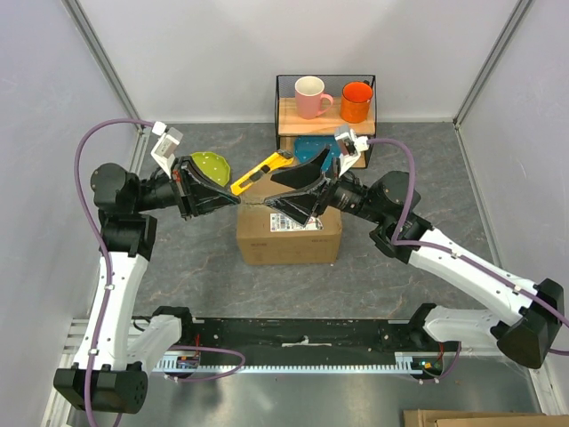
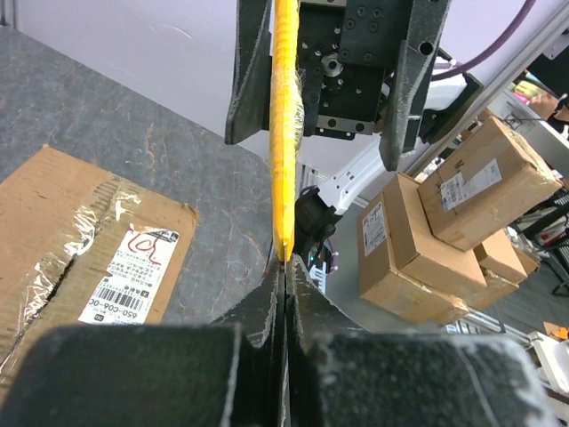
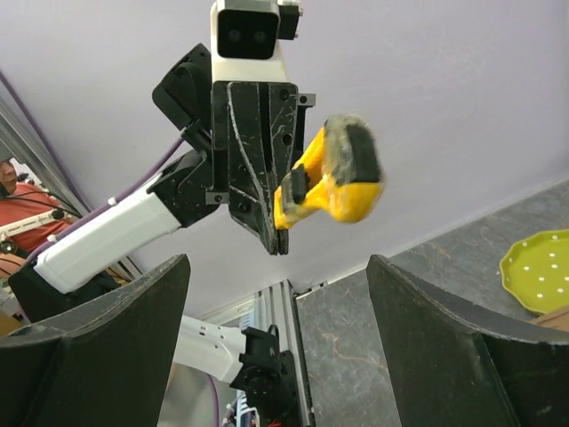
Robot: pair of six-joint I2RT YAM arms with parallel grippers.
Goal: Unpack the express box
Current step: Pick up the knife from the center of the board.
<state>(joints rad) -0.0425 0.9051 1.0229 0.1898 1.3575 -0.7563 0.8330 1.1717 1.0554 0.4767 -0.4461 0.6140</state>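
The express box (image 1: pixel 289 238) sits in the middle of the bench (image 1: pixel 196 253), with its white label (image 1: pixel 288 222) and a strip of clear tape on the top face. Both arms reach in over its far edge.

The left tool (image 1: pixel 234 197) hangs above the box's far left corner and clear of the cardboard. In the left wrist view the box (image 2: pixel 62 222) lies below and to the left of the left tool (image 2: pixel 284 267). This tool is pinching one end of a yellow utility knife (image 1: pixel 262 172), with its fingers shut tight. The knife slants up and away toward the far right.

The right tool (image 1: pixel 298 191) is over the far part of the box top, with its fingers spread wide and nothing between the pads. It is clear of the cardboard. In the right wrist view the knife (image 3: pixel 329 178) is above the gap between those fingers.

Beyond the box, a pink mug (image 1: pixel 310 97) and an orange mug (image 1: pixel 356 101) stand on a wire rack (image 1: pixel 281 114). A green plate (image 1: pixel 212 165) lies behind the left tool.
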